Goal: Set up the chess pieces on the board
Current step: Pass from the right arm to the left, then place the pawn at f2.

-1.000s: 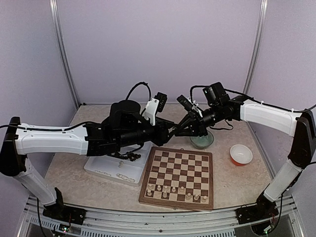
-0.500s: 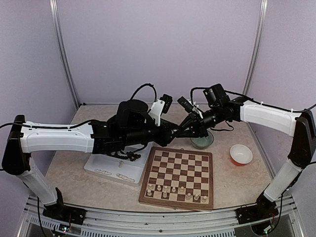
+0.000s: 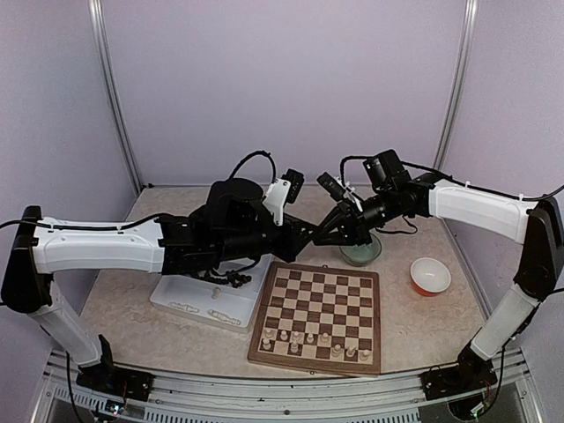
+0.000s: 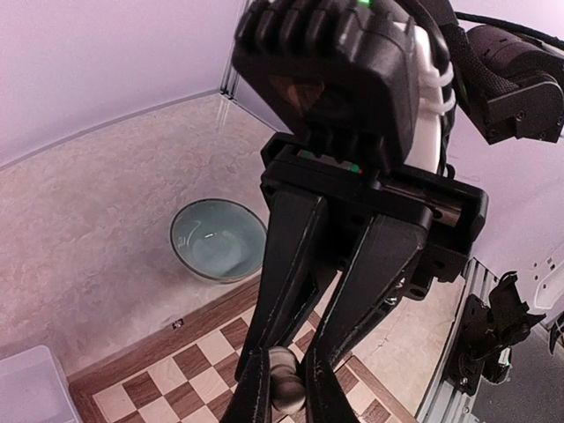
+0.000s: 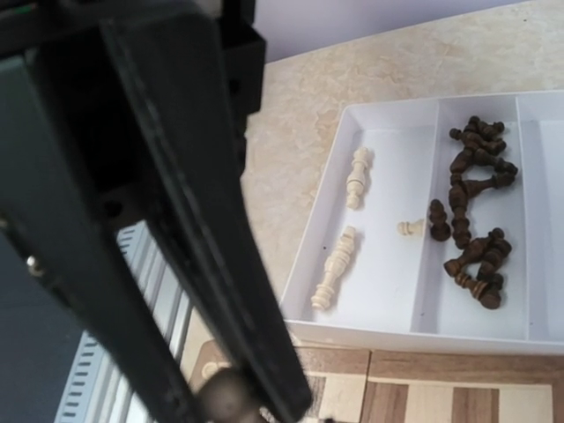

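Overhead, both arms reach in from opp. sides and meet tip to tip above the far edge of the board (image 3: 322, 313). The left gripper (image 3: 304, 236) comes from the tray (image 3: 176, 304) side, the right gripper (image 3: 330, 231) from the green bowl (image 3: 361, 251) side. Standing cream pieces (image 3: 310, 338) fill part of the board's two near rows; the other squares look bare. An orange bowl (image 3: 430, 275) sits well apart at right. From this angle neither tool's jaws can be read.

Left wrist cam looks straight at the right gripper. Its fingers point toward the lens & are clamped on a pale chess piece (image 4: 284, 394) — only the rounded end shows, so its long axis can't be told. The piece hangs over the board's far rim, green bowl beyond. The left tool's own fingers don't show clearly, so apart or together can't be told.

Right wrist cam: a blurred black finger (image 5: 176, 220) fills the left half, the piece a dim blob at its tip. Below lies the tray, with loose cream pieces (image 5: 335, 267) & dark pieces (image 5: 476, 220) in separate compartments.

Judgement: prob. a hand-over btw. arms. The piece sits right between the two tips, both arms equally near — open squares lie down & toward the near side from there.
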Motion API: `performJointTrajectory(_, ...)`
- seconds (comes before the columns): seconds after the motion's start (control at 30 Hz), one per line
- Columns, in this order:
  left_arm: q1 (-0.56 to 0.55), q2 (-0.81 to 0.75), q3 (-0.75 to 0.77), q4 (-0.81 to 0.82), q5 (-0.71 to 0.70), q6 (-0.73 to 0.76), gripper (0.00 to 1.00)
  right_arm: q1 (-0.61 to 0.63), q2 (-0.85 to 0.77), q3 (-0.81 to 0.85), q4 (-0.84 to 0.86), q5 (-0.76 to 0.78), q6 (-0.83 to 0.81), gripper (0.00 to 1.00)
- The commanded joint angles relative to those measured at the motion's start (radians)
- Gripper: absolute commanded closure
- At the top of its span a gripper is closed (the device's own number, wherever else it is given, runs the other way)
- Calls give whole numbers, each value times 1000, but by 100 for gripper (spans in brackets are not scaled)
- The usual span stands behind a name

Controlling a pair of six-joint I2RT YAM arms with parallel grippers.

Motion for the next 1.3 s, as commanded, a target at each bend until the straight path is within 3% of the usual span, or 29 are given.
performJointTrajectory(0.0,18,17,8,-39,-7,-19,93,-7,-16,-14,13,-24,-16,91)
performJointTrajectory(0.07,22,15,21,-61,-5,-9,93,-6,-24,-14,-12,-12,-50,84)
performJointTrajectory(0.2,25,6,76,-189,-7,19,94,-42,-68,-29,-83,61,-148,56)
performJointTrajectory(0.33,25,9,118,-332,43,31,93,-140,-141,-102,-96,148,-213,45)
performJointTrajectory(0.47,15,58,161,-443,113,52,94,-268,-211,-154,-83,189,-239,43)
performJointTrajectory(0.63,-19,192,270,-520,215,105,94,-360,-246,-168,-6,367,-173,41)
performJointTrajectory(0.97,-69,463,564,-710,328,232,94,-388,-246,-199,33,422,-165,39)
performJointTrajectory(1.27,-108,602,674,-828,328,289,94,-388,-240,-204,28,417,-187,39)
